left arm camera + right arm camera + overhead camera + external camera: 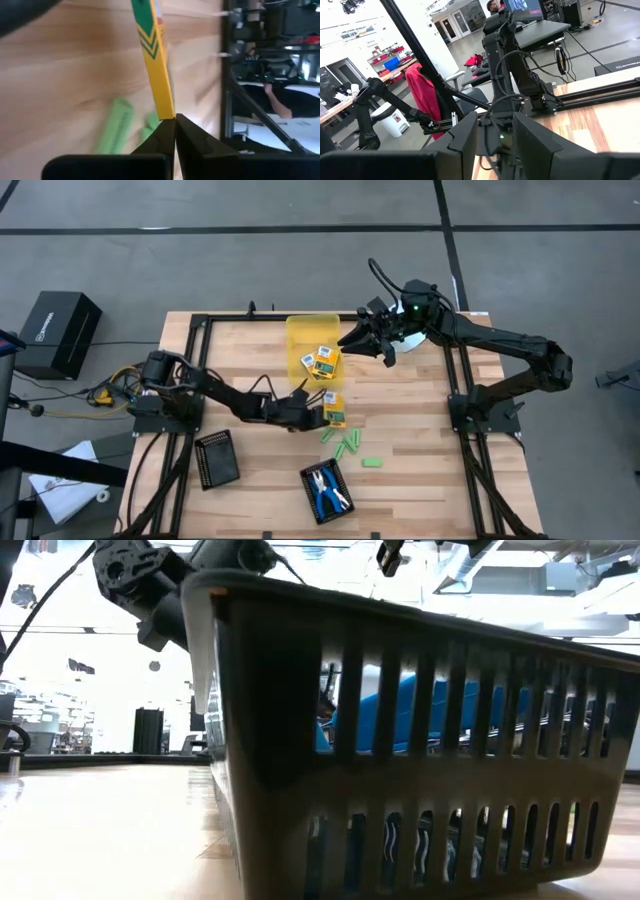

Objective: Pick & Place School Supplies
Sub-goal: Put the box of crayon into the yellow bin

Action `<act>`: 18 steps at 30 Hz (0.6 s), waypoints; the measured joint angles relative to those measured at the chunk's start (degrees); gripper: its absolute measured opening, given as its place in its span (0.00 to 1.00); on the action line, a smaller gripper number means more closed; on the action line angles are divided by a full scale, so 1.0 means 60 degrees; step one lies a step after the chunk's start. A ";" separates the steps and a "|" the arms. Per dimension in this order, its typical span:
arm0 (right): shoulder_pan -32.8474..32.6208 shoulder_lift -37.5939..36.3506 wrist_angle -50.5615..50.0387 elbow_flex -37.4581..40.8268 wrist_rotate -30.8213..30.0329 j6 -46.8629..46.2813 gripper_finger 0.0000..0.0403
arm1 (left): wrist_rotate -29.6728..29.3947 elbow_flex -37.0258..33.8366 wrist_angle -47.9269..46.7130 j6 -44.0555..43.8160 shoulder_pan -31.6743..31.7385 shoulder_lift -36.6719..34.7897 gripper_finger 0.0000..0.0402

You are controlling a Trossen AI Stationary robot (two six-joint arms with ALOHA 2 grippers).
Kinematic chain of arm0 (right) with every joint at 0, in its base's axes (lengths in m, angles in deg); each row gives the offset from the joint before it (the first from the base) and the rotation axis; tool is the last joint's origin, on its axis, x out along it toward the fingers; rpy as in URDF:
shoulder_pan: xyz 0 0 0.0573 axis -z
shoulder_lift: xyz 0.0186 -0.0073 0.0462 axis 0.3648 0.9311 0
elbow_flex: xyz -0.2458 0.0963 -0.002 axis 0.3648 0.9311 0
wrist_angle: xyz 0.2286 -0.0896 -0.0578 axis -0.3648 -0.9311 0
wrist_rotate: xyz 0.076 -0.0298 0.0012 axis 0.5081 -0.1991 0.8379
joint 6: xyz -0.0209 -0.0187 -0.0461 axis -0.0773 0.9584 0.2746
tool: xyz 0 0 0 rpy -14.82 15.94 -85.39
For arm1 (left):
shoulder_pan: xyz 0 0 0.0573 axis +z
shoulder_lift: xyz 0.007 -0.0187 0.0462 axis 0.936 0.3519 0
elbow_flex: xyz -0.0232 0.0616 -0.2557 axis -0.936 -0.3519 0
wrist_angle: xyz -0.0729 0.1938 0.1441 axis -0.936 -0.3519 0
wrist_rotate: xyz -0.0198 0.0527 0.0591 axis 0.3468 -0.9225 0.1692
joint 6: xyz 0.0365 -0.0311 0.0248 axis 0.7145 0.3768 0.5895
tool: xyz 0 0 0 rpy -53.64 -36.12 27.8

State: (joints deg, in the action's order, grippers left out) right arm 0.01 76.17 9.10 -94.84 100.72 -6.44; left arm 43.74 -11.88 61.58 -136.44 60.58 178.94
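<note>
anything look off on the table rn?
Left gripper is shut with the yellow-orange box only at its fingertips, barely pinched. Green sticks lie scattered on the table. Nothing looks damaged.

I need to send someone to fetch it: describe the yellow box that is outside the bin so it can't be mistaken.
Start at the yellow bin at the table's far edge, which holds two similar boxes. Come toward the table's middle: the box is held up over the bare wood just past the bin's near side, above the scattered green sticks. It is the only yellow box outside the bin, and the left gripper is shut at its edge.
</note>
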 joint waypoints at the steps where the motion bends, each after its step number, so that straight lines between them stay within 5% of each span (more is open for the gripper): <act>1: 0.0000 0.0000 0.0000 0.0000 -0.0004 0.0000 0.29 | -0.0070 0.0092 -0.0008 0.0126 -0.0047 0.0000 0.00; 18: 0.0000 0.0000 0.0036 0.0004 -0.0044 -0.0157 0.29 | -0.0729 0.1612 0.0209 0.2875 0.0739 -0.0574 0.00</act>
State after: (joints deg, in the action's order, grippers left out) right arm 0.01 76.17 9.32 -94.82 100.45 -7.38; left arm 39.37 -2.21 62.83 -119.19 65.01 175.50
